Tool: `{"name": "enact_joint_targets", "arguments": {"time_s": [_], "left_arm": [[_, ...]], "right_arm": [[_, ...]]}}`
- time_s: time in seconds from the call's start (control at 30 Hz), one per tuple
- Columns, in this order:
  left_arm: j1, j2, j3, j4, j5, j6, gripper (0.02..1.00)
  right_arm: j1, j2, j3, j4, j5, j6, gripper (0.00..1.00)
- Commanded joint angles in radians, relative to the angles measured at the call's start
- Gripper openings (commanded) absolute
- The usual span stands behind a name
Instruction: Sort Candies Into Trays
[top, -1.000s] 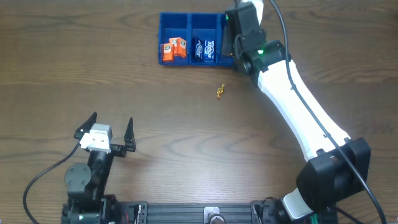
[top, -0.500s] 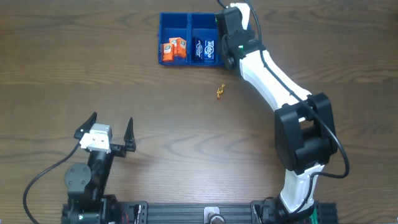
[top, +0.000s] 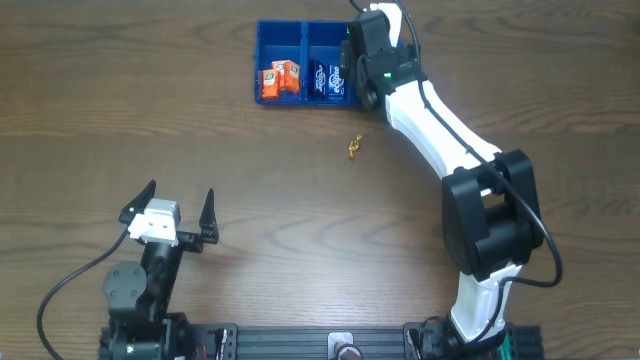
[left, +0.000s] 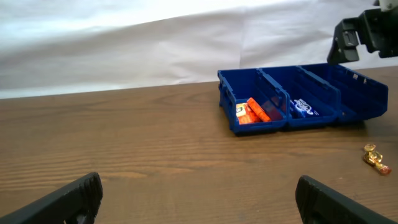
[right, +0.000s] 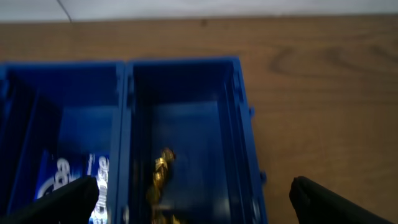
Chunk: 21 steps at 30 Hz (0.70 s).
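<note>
Top view, tray: a blue tray with three compartments lies far up the wooden table. Orange candies sit in its left compartment and a blue-wrapped candy in the middle one.
Top view, stray: a loose gold candy, twisted in shiny foil, lies on bare wood near the tray's right corner, apart from it.
Top view, arms: the right gripper hangs over the tray's right end. The left gripper sits near its base, fingers spread wide, holding nothing.
Left wrist view: the tray shows its orange and blue contents, and the loose gold candy lies beside it on the table.
Right wrist view: the right gripper has its fingers wide apart and empty above the right compartment, where gold candies lie on the floor.
Change: since a second ago the right arm has folded, its dark elbow joint now midway up the top view, and its gripper has edged left over the tray. The left arm and the loose gold candy are unchanged.
</note>
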Motion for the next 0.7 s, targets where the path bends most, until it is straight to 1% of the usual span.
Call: {"name": "enact_joint_targets", "arguments": {"time_s": [0.03,0.17,0.23,0.43,0.53,0.7], "left_arm": [[0.003,-0.006,-0.020,-0.032,0.021,0.006,0.998],[0.003,-0.006,-0.020,-0.032,0.022,0.006,0.998],[0.003,-0.006,-0.020,-0.032,0.021,0.006,0.998],[0.003,-0.006,-0.020,-0.032,0.022,0.006,0.998],[0.003,-0.006,-0.020,-0.032,0.022,0.006,0.998],[0.003,-0.006,-0.020,-0.032,0.021,0.006,0.998]], "right_arm": [[0.000,-0.140,0.005,-0.144,-0.094,0.014,0.998],[0.016,-0.153,-0.002,-0.354,-0.238,0.135,0.998],[0.024,-0.150,-0.029,-0.396,-0.273,0.159,0.998],[0.057,-0.130,-0.135,-0.380,-0.280,0.171,0.998],[0.076,-0.092,-0.156,-0.382,-0.281,0.221,1.000],[0.089,-0.013,-0.158,-0.369,-0.289,0.238,1.000]]}}
